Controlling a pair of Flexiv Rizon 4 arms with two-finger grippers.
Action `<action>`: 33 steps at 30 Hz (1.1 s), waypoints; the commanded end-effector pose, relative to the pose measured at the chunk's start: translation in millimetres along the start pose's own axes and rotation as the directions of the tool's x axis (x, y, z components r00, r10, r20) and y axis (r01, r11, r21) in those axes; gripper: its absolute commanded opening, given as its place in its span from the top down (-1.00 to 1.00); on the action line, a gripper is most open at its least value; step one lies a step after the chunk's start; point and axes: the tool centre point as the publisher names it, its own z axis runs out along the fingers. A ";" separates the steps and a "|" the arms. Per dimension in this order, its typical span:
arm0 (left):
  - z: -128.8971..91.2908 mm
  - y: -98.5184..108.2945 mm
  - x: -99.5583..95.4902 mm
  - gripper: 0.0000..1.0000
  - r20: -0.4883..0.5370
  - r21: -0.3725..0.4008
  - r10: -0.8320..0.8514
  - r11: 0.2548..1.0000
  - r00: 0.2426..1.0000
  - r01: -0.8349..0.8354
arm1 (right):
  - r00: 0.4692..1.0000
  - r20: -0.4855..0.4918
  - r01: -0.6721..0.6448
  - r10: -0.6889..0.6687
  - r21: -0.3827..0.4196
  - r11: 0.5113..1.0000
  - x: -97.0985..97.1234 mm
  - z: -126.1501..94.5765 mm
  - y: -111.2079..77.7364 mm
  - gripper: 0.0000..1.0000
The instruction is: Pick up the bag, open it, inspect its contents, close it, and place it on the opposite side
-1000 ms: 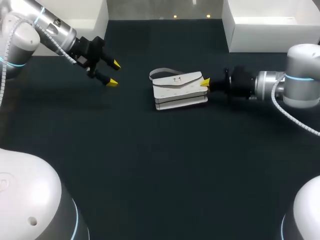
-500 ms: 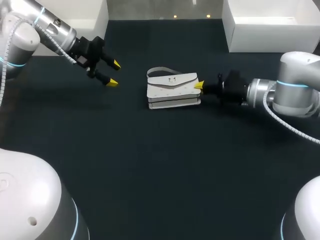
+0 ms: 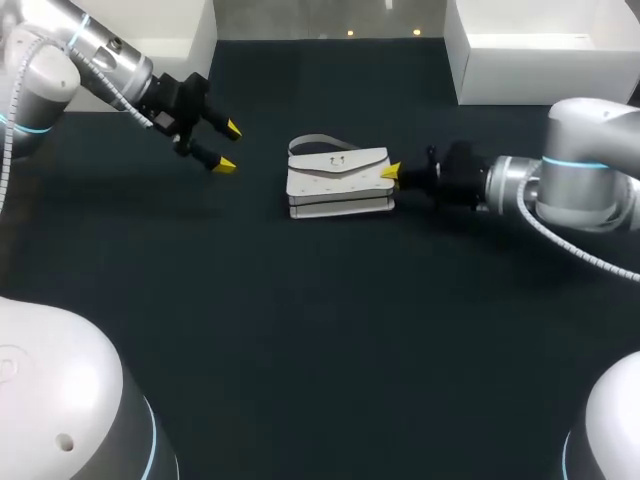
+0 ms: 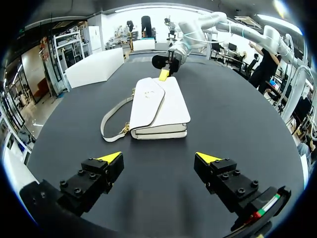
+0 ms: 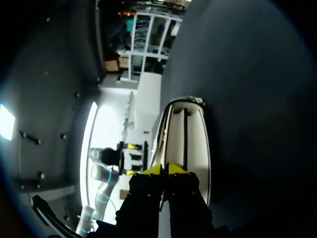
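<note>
A white flap bag [image 3: 338, 182] lies flat on the dark table, its grey strap [image 3: 315, 142] looped at the far-left corner. My right gripper [image 3: 390, 172] is shut, its yellow tips closed on the bag's right end. The right wrist view shows those tips [image 5: 164, 169] touching the end of the bag [image 5: 188, 144]; the edge of a panel is pinched between them. My left gripper [image 3: 229, 147] hangs open to the left of the bag, apart from it. In the left wrist view the bag [image 4: 158, 104] lies ahead of the open left gripper [image 4: 159, 157], with the right gripper [image 4: 164, 74] at its far end.
A white box [image 3: 530, 60] stands at the back right of the table and another white box [image 3: 190, 30] at the back left. Dark table surface stretches in front of the bag toward the near edge.
My right gripper has moved left with its tips closed on the bag, and the bag has slid left with it. The left arm has stayed where it was.
</note>
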 end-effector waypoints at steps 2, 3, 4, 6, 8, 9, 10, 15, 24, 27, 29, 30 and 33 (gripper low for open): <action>0.7 1.0 -0.7 -1.00 -0.001 0.003 0.001 1.000 1.000 -0.001 | 1.000 0.007 -0.007 0.007 0.008 1.000 -0.9 5.6 1.2 1.00; 0.7 1.0 -0.7 -1.00 -0.001 0.003 0.001 1.000 1.000 -0.001 | 1.000 0.008 -0.009 0.009 0.009 1.000 -1.1 5.9 1.0 1.00; 0.7 1.0 -0.7 -1.00 -0.001 0.003 0.001 1.000 1.000 -0.001 | 1.000 0.009 -0.010 0.010 0.008 1.000 -1.1 6.0 1.0 1.00; 0.7 1.0 -0.7 -1.00 -0.001 0.003 0.001 1.000 1.000 -0.001 | 1.000 0.008 -0.014 0.014 0.006 1.000 -1.4 6.1 0.8 1.00; 0.7 1.0 -0.7 -1.00 -0.001 0.003 0.001 1.000 1.000 -0.001 | 1.000 0.008 -0.016 0.016 0.003 1.000 -1.6 6.3 0.4 1.00; 0.7 1.0 -0.7 -1.00 -0.001 0.003 0.001 1.000 1.000 -0.001 | 1.000 0.009 -0.017 0.017 0.000 1.000 -1.6 6.3 0.3 1.00; 0.7 1.0 -0.7 -1.00 -0.001 0.003 0.001 1.000 1.000 -0.001 | 1.000 0.010 -0.017 0.017 -0.001 1.000 -1.7 6.3 0.2 1.00; 0.7 1.0 -0.7 -1.00 -0.001 0.003 0.001 1.000 1.000 -0.001 | 1.000 0.011 -0.018 0.018 0.003 1.000 -1.1 5.9 0.5 1.00; 0.7 1.0 -0.7 -1.00 -0.001 0.003 0.001 1.000 1.000 -0.001 | 0.999 0.014 -0.029 0.029 0.005 1.000 -0.5 6.3 0.6 1.00; 0.7 1.0 -0.7 -1.00 -0.001 0.003 0.001 1.000 1.000 -0.001 | 0.999 0.016 -0.033 0.033 0.001 0.999 -1.3 7.7 0.4 1.00; 0.7 1.0 -0.7 -1.00 -0.001 0.003 0.001 1.000 1.000 -0.001 | 0.999 0.016 -0.033 0.033 -0.001 0.999 -1.6 8.6 -0.1 1.00; 0.7 1.0 -0.7 -1.00 -0.001 0.003 0.001 1.000 1.000 -0.001 | 0.999 0.018 -0.032 0.032 -0.005 0.999 -1.6 8.8 -0.4 1.00; 0.7 1.0 -0.7 -1.00 -0.001 0.003 0.001 1.000 1.000 -0.001 | 0.999 0.016 -0.030 0.030 -0.010 1.000 -1.6 9.7 -0.8 1.00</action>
